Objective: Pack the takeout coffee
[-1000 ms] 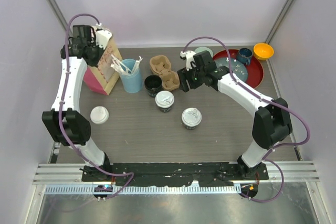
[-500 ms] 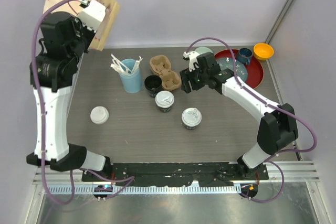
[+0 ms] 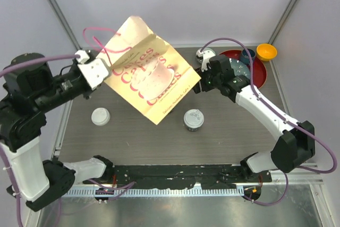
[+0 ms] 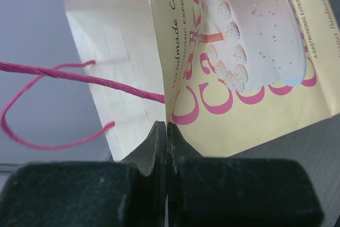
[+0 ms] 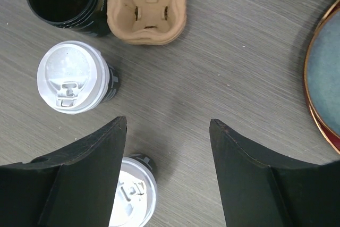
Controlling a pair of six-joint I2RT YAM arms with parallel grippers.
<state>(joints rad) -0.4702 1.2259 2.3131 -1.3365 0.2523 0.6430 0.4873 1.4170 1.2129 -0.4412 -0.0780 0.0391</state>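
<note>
- One cake-print paper bag (image 3: 151, 81) is hanging tilted above the counter (image 3: 239, 134). The left tool (image 4: 167, 127) is pinching the bag's edge, its fingers pressed together on the paper.
- The right tool (image 5: 167, 122) is hovering just right of the bag, spread wide and gripping nothing.
- The first coffee cup (image 3: 194, 119) is standing off the bag's lower right corner. The second coffee cup (image 5: 74, 77) is sitting beneath the bag.
- A loose white lid (image 3: 100, 116) is lying left of the bag.
</note>
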